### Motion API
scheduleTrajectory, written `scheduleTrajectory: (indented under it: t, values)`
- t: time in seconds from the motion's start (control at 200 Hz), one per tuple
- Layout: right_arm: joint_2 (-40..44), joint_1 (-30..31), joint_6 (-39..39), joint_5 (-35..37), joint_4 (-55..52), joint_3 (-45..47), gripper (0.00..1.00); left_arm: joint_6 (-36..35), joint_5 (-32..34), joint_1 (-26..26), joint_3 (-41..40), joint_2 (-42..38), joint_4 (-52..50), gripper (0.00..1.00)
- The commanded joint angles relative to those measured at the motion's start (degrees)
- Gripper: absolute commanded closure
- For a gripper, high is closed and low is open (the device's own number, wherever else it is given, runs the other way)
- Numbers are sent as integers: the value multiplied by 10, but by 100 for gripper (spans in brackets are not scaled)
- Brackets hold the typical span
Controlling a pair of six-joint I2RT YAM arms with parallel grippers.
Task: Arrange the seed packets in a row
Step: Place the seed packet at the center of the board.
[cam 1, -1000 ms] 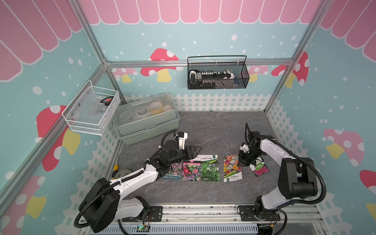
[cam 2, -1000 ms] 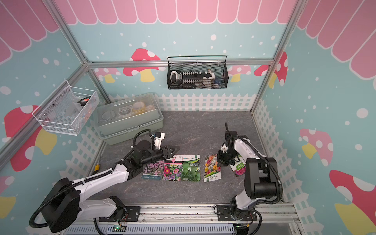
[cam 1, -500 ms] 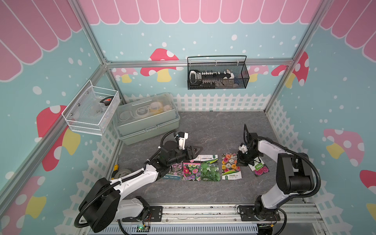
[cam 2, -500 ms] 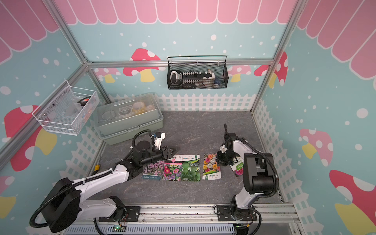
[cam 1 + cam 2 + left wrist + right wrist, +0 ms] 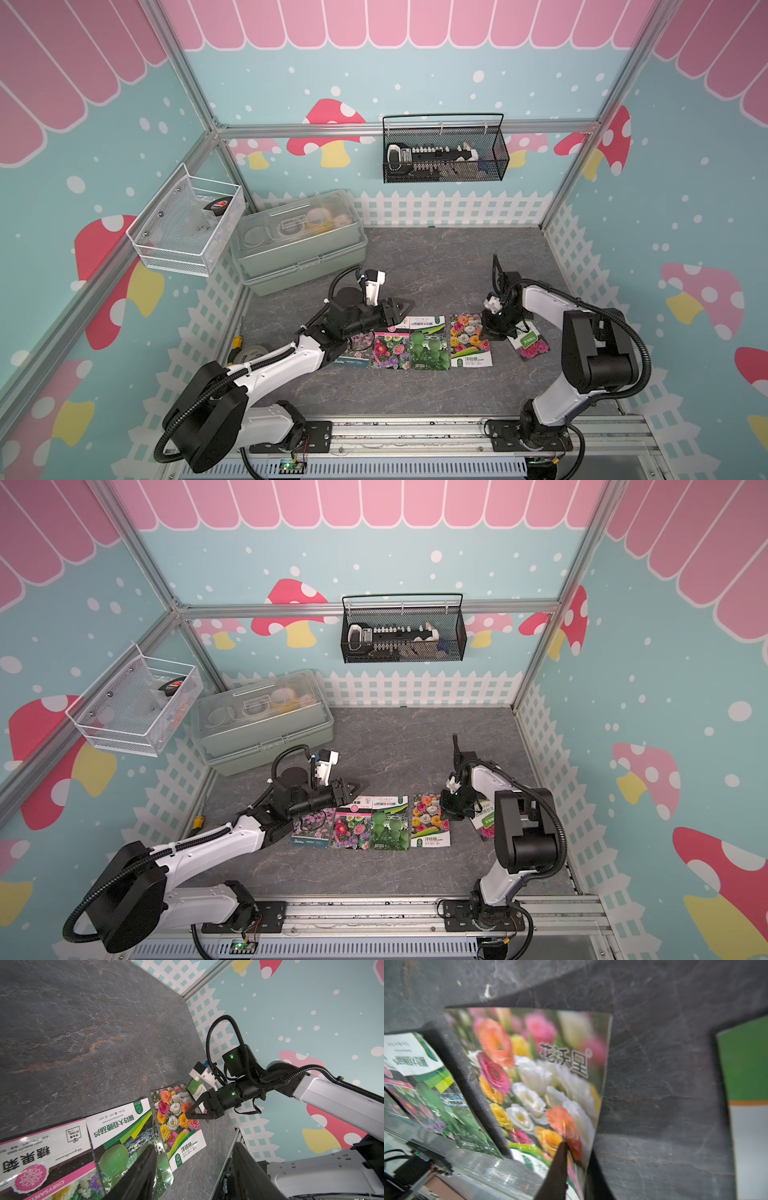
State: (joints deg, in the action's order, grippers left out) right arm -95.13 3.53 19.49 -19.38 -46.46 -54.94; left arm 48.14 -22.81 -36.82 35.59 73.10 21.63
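Surface: grey marbled tabletop (image 5: 415,257).
Row: three glossy flower seed packets (image 5: 390,351) edge to edge; glossy mixed-rose seed packet (image 5: 469,345) just beside, 3 o'clock.
Right gripper (image 5: 188,1115): narrow, pinching its lifted edge, likely aligning.
Left gripper (image 5: 401,309): wide, empty, row's 11 o'clock.
Stray: tilted green-labelled pink-flower packet (image 5: 528,343), farther toward 3 o'clock.

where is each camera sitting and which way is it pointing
Top views: high at the front, looking down at the table, the seed packets, left arm and right arm.
Left wrist: on the left arm, looking across the packets to the right gripper; its open left gripper shows.
Right wrist: low over the table, close on the rose packet; its fingertips at that packet's edge.
Shared: both wrist views show the rose packet.
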Motion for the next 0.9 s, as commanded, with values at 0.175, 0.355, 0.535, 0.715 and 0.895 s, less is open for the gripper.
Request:
scheduleTrajectory:
  t: [0.175, 0.355, 0.535, 0.715, 0.895]
  values:
    - [4, 4, -5, 33, -14, -14, 36, -5, -9, 2, -8, 2, 14, 42]
    - [35, 4, 8, 59, -23, -15, 34, -5, -12, 2, -5, 6, 11, 42]
    - [103, 3, 38, 85, -28, -12, 33, -8, -24, -2, 8, 27, 7, 42]
    - [146, -26, 56, 132, -41, -15, 32, -6, -68, -26, 85, 113, -22, 34]
    - [155, -90, 51, 123, -32, -18, 31, 74, -159, -67, 192, 263, 41, 31]
